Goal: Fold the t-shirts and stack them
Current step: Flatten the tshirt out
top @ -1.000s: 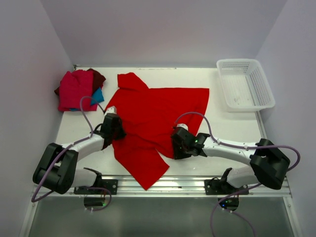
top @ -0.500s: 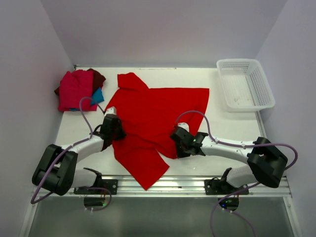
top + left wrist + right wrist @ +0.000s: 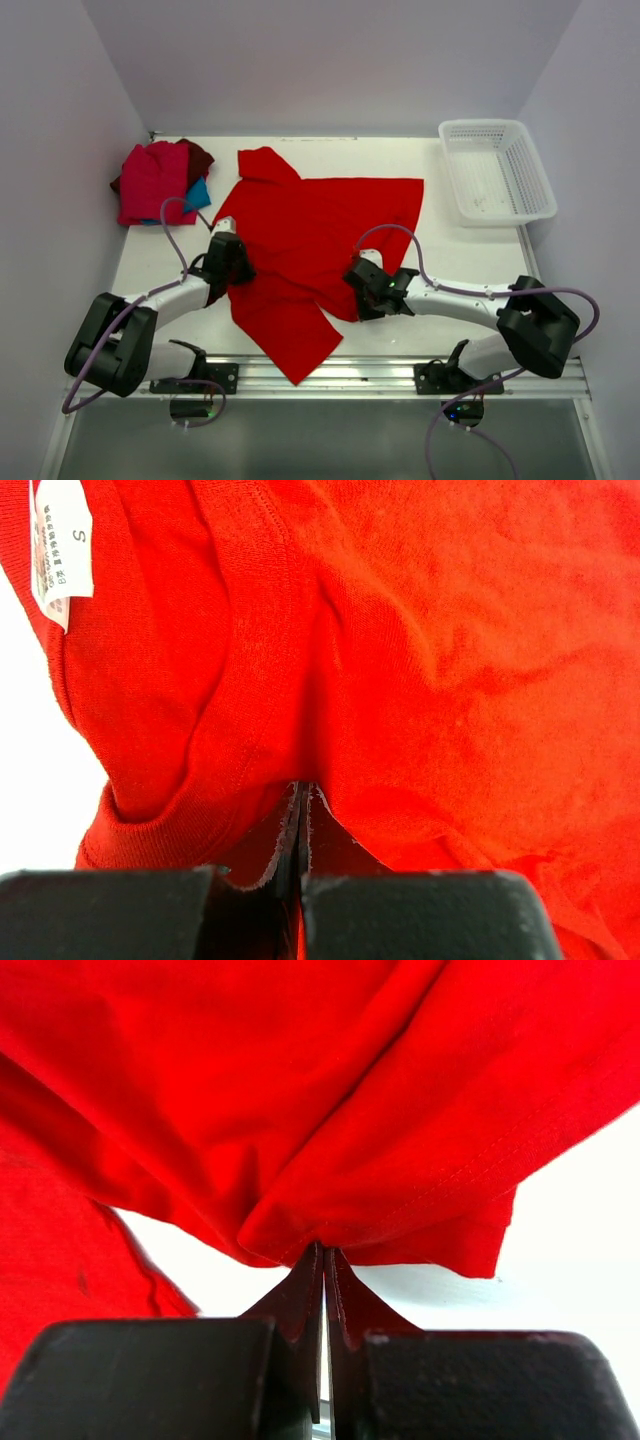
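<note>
Lying spread across the middle of the white tabletop, the large red t-shirt is mostly flat, with 1 sleeve pointing toward the far-left side and a loose, angled portion trailing toward the near edge between the 2 arms. The left gripper sits at the shirt's left edge, low on the cloth, and its jaws are clenched together on a raised ridge of the red fabric, beside a stitched hem that curves away to the left. In the left wrist view a white size label shows at the upper left, sewn to the inner side of the cloth, and bare tabletop shows past the hem on the left. The right gripper is at the shirt's near-right edge, and its jaws are likewise pressed tight, pinching a gathered fold where several layers of red cloth bunch to a point right at the fingertips; the fabric fans up and away from that pinch, with white tabletop visible under it on both sides. Both arms reach inward from the near edge, so the shirt lies between and beyond them. At the far-left corner, well apart from the spread shirt, a folded red shirt rests on a dark maroon shirt and a teal-blue shirt, whose edges peek out on its right. A white mesh basket stands at the far-right corner.
</note>
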`<state>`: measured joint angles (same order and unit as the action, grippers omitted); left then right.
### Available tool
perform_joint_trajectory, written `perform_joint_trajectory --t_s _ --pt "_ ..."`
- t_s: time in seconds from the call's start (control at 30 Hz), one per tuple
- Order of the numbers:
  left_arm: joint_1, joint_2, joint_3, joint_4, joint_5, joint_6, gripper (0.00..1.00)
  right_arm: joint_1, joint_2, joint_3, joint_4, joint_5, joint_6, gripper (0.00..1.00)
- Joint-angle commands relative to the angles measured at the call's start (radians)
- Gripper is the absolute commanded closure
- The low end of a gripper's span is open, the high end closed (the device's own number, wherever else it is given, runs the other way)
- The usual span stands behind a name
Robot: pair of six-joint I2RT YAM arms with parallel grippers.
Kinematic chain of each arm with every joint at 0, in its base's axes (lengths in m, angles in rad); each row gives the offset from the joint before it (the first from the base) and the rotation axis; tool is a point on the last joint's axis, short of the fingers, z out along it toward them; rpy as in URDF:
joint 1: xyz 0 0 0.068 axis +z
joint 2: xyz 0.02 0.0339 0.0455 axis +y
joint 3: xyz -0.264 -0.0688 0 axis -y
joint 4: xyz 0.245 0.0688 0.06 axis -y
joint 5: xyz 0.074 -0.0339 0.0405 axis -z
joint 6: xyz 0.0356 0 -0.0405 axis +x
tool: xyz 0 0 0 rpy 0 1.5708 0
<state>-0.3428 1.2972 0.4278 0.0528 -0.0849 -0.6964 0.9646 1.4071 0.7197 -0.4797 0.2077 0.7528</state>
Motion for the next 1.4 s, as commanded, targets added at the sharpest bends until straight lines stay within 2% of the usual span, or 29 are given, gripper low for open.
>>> perform_joint_trajectory --t_s 0.0,0.2,0.47,0.57,0.67,0.8,0.93,1.17,1.27,1.37 --pt "-0.01 0.013 -0.038 -0.077 0.025 -0.011 1.0 0.028 -0.054 0.03 -0.034 0.079 0.029 1.0" --pt "-0.015 0.014 -0.038 -0.076 0.025 -0.011 1.0 0.049 -0.138 0.109 -0.27 0.32 0.135 1.0" --pt "-0.016 0.013 -0.029 -0.085 0.025 -0.009 1.0 0.049 -0.085 0.196 -0.566 0.533 0.324 1.0" --pt "-0.018 0.008 -0.029 -0.091 0.022 -0.008 1.0 0.048 -0.03 0.245 -0.736 0.639 0.512 1.0" --pt "-0.018 -0.001 -0.023 -0.102 0.02 -0.002 1.0 0.046 0.003 0.282 -0.845 0.694 0.609 1.0" --pt "-0.018 -0.028 0.006 -0.149 0.017 0.018 1.0 0.016 -0.008 0.268 -0.844 0.69 0.611 1.0" --pt "-0.016 -0.097 0.041 -0.212 -0.019 0.04 1.0 -0.056 -0.043 0.224 -0.762 0.67 0.545 1.0" --pt "-0.018 -0.141 0.089 -0.266 -0.029 0.06 1.0 -0.363 -0.151 0.139 -0.561 0.593 0.237 1.0" --pt "-0.016 -0.148 0.089 -0.268 -0.021 0.058 1.0 -0.453 -0.163 0.132 -0.508 0.547 0.156 1.0" --pt "-0.016 -0.157 0.088 -0.271 -0.019 0.058 1.0 -0.494 -0.146 0.138 -0.487 0.515 0.116 1.0"
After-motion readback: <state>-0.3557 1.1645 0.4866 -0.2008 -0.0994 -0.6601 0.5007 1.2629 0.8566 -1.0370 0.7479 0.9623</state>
